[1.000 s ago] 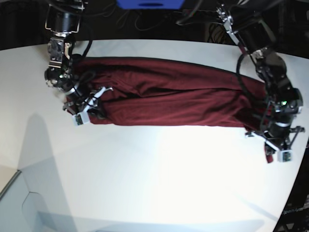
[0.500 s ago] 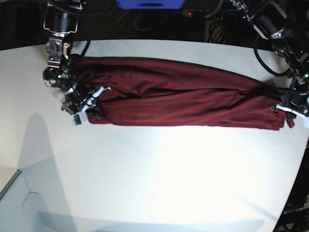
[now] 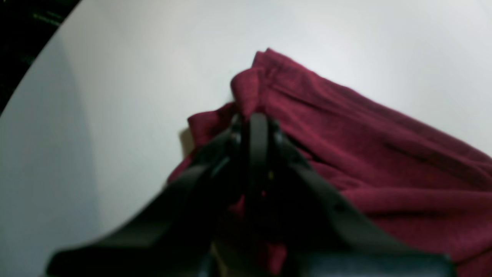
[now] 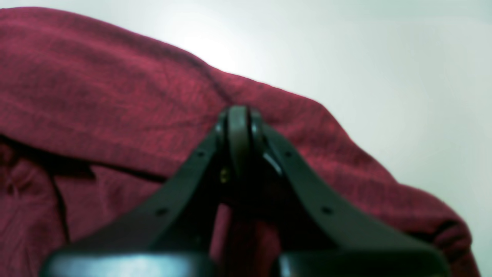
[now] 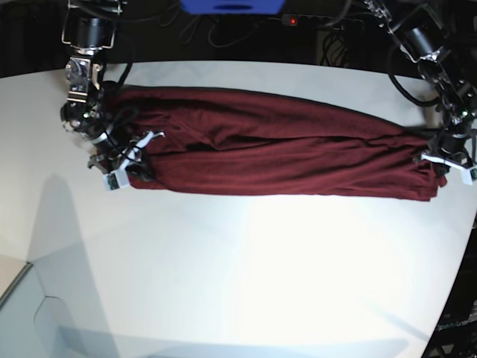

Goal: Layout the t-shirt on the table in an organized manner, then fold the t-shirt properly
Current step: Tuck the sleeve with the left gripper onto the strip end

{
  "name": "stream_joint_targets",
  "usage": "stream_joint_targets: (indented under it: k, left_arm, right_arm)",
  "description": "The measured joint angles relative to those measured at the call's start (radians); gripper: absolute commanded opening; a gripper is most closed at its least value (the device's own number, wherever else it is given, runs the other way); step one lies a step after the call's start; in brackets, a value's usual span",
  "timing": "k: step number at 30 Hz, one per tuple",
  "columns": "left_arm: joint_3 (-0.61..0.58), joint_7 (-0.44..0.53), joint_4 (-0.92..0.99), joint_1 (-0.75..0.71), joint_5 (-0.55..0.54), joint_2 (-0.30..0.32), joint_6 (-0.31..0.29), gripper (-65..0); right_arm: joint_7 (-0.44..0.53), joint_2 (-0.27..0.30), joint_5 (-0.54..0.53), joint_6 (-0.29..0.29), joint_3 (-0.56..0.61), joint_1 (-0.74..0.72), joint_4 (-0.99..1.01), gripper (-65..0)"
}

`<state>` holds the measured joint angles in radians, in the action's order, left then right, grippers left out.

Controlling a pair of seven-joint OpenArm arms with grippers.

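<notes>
Overhead, one broad white tabletop (image 5: 238, 268) with a curved edge, dark clutter of cables and a blue box (image 5: 232, 6) beyond the far rim. Nothing lying between shirt and arms; bare white surface across the whole near half. One maroon t-shirt (image 5: 283, 153), stretched into a long narrow band across the far part of the tabletop, folded lengthwise with a dark crease running along its middle. Two arms, one at each end of the band. Left hand (image 5: 447, 160) at the end on the base view's right, pinched together on a bunched corner of the t-shirt (image 3: 346, 134), cloth wrinkled up just past the fingertips. Right hand (image 5: 123, 164) at the opposite end, likewise clamped shut on the t-shirt (image 4: 115, 96), fabric humped around the closed tips, pale tabletop (image 4: 384, 57) just beyond.
</notes>
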<state>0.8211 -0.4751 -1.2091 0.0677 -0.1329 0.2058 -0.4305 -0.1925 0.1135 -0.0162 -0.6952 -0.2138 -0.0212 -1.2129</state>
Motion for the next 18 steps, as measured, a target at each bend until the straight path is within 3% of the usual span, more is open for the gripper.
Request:
stream_joint_targets:
  k: [4,12,18]
  left_arm:
    - [-0.003,0.006,0.027,0.014,0.001,-0.001,0.0,-62.4]
    - [0.004,0.009,-0.077,0.016,-0.001,-0.001,0.001,-33.0]
    - [0.005,0.008,-0.171,0.003,0.0,-0.002,0.0,-31.3]
  right_arm:
    - [-0.001,0.0,0.001,0.0,0.0,0.002,-0.002,-65.0]
    - [-0.002,0.0,0.001,0.0,-0.002,0.003,-0.004,-65.0]
    - [-0.005,0.0,0.001,0.0,-0.001,0.003,-0.006,-65.0]
